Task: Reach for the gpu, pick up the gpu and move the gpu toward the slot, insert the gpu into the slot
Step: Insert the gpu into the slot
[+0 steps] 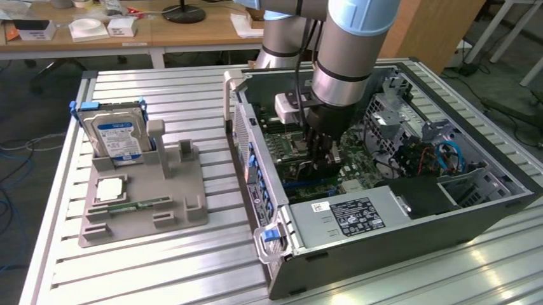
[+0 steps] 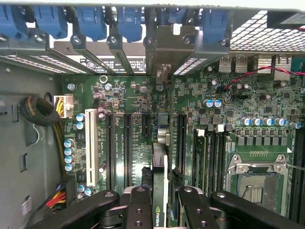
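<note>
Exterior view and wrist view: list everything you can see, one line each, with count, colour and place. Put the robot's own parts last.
computer case: one, dark grey, open, on the exterior view's right of the table.
motherboard: one, green, inside the case.
gpu: one, dark card seen edge-on, between the gripper fingers, over the motherboard slots.
hard drive: one, silver with blue-white label, upright in the grey holder.
holder: one, grey, on the table at the exterior view's left.
memory stick: one, green, lying in the holder.
table: one, slatted metal.
desk: one, wooden, behind, with white boxes.
gripper: one, black, inside the case, closed on the gpu.
arm: one, silver and light blue.
</note>
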Motion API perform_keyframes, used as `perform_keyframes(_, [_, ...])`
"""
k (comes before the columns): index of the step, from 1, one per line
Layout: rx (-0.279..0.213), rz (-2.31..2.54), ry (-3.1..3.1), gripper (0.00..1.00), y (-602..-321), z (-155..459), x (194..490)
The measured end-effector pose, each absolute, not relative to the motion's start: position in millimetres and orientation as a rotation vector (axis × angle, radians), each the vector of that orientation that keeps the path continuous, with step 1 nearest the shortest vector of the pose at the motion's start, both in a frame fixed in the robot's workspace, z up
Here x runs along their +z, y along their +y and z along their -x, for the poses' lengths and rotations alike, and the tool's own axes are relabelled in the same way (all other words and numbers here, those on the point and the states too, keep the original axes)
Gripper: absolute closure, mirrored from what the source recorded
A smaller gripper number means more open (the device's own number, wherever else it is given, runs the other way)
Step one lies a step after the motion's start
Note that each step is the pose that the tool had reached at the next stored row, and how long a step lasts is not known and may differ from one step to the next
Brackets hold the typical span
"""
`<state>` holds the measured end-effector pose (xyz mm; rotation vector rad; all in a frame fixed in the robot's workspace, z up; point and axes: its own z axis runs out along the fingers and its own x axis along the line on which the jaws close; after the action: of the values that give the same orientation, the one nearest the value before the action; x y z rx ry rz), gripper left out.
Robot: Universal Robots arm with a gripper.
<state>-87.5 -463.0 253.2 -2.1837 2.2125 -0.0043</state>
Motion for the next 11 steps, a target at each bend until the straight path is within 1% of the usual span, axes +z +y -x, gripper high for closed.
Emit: perform_keyframes(11, [-0.004,2.184,2.213,0.74,-463.0,87.6,250.8])
